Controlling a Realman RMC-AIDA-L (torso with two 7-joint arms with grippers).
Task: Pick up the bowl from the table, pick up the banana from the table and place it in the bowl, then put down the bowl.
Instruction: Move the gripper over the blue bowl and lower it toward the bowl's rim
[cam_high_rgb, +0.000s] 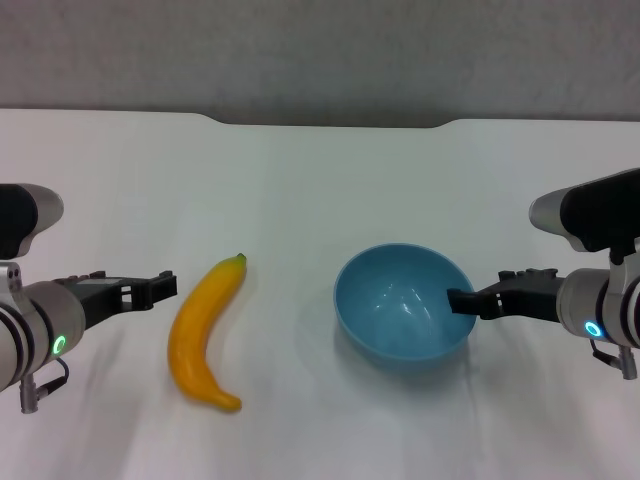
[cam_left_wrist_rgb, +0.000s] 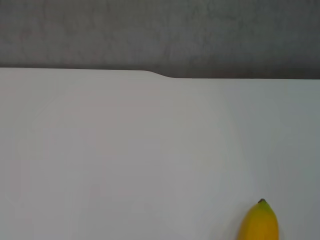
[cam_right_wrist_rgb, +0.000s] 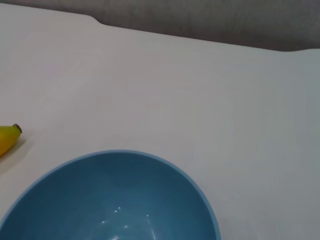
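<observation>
Right hand (cam_high_rgb: 458, 301) reaches over the near-side rim of the bowl (cam_high_rgb: 400, 300), one finger inside; whether it has closed I cannot tell. Left hand (cam_high_rgb: 168, 287) waits just beside the banana (cam_high_rgb: 203, 332), fully open. Both things lie on the tabletop (cam_high_rgb: 320, 180). Glossy and likely slippery, the bowl wants a firm rim pinch.
</observation>
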